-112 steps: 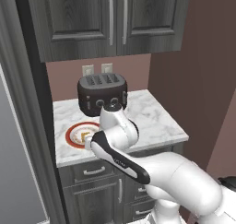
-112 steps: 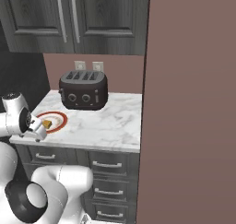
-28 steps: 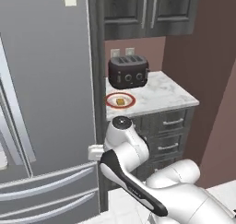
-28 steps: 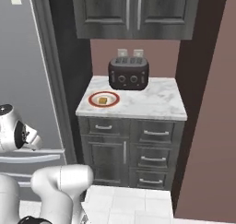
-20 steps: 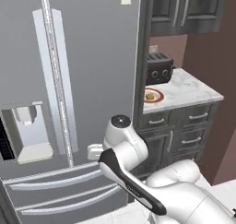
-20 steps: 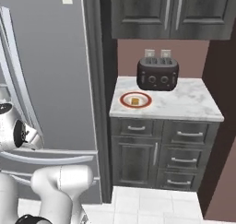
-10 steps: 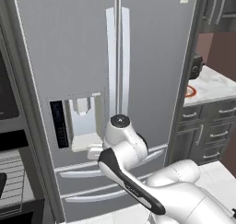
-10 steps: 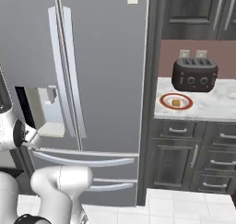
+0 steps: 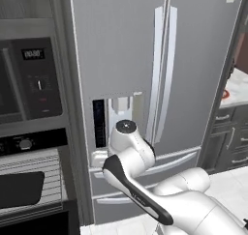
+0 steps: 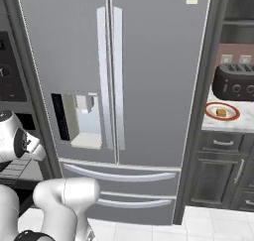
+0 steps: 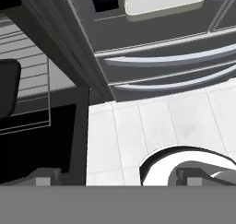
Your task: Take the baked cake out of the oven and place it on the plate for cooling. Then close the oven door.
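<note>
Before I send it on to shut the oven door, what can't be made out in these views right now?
- Oven: cut off by the left edge of the left base view; the wire rack shows, the door only partly.
- Cake on the plate: too small in the right base view to identify.
- Plate in the left base view: only a sliver past the fridge.
- Gripper: the fingertips barely clear the hand view's bottom.

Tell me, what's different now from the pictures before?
The robot's base drove left, so the whole view shifted: the grey double-door fridge now fills the middle, and the open black oven appears at left. The red-rimmed plate with the cake beside the black toaster stayed put. The gripper stayed open and empty.
</note>
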